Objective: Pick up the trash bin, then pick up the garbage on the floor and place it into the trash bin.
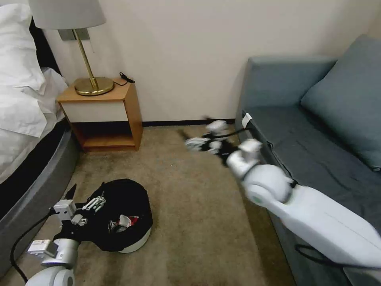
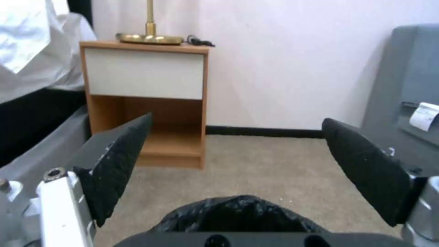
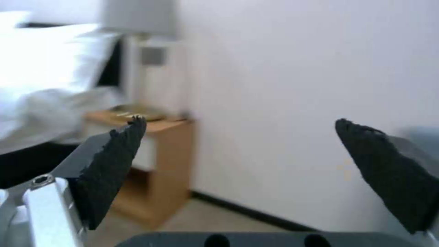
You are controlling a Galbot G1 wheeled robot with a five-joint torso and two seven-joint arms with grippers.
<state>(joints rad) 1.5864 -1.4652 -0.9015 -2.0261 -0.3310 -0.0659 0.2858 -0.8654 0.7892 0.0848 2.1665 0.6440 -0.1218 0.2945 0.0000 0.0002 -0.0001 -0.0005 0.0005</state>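
The trash bin [image 1: 137,240], white with a black bag [image 2: 238,212], stands on the carpet at the lower left of the head view. Pieces of garbage [image 1: 124,222], among them a red-and-white packet, lie inside it. My left gripper [image 1: 84,200] hovers at the bin's left rim. In the left wrist view the left gripper [image 2: 238,120] is open, its fingers wide apart over the bag and gripping nothing. My right gripper [image 1: 200,135] is raised and blurred over the carpet near the sofa. The right wrist view shows the right gripper [image 3: 238,120] open and empty, facing the wall.
A wooden nightstand [image 1: 101,113] with a brass lamp [image 1: 92,83] stands against the far wall. The bed [image 1: 24,131] lines the left side and a blue-grey sofa [image 1: 317,135] the right. Open carpet [image 1: 190,206] lies between them.
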